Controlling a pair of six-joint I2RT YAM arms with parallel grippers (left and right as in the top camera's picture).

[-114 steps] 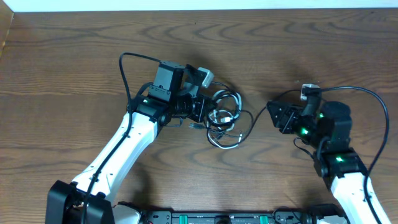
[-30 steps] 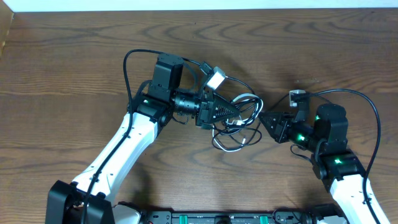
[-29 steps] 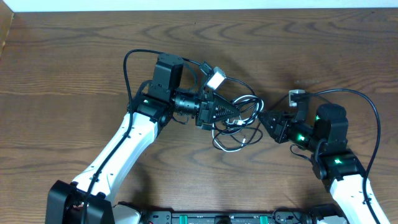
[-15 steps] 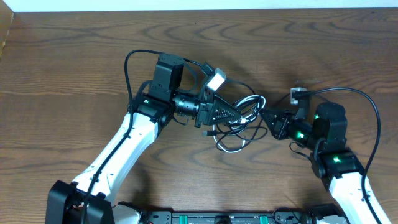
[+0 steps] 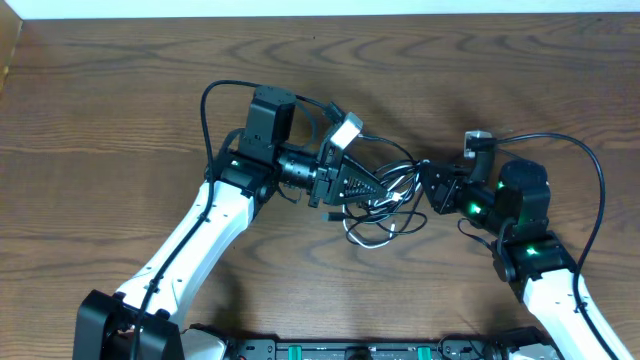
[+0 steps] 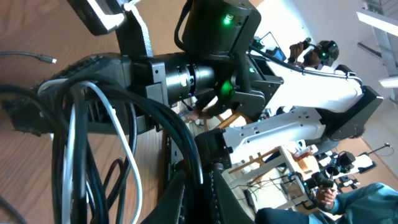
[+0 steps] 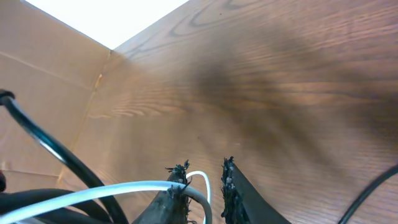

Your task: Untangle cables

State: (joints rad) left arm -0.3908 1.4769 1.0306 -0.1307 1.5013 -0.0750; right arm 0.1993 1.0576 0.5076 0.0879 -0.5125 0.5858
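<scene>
The cables [image 5: 383, 222] form a tangle of black cords and one white cord between my two grippers at mid-table. My left gripper [image 5: 386, 186] is shut on a black cable [image 6: 186, 146], which runs down between its fingers [image 6: 176, 200]; black and white loops [image 6: 119, 134] hang beside it, and a small plug end [image 6: 47, 60] lies on the wood. My right gripper [image 5: 424, 187] faces the left one, tip to tip. Its jaws stand nearly together with the white cable [image 7: 93, 193] draped over one fingertip [image 7: 179, 171] and bending down between them.
The wooden table [image 5: 120, 110] stretches to a pale back edge [image 5: 320, 8]. A cardboard wall [image 7: 43, 87] stands at the far left. The right arm's own thick cable [image 5: 598, 185] arcs beside it. The right arm's body [image 6: 211, 74] sits close behind the bundle.
My right gripper has slid left into the tangle and narrowed around the white cable. My left gripper has edged right and drawn the bundle tighter.
</scene>
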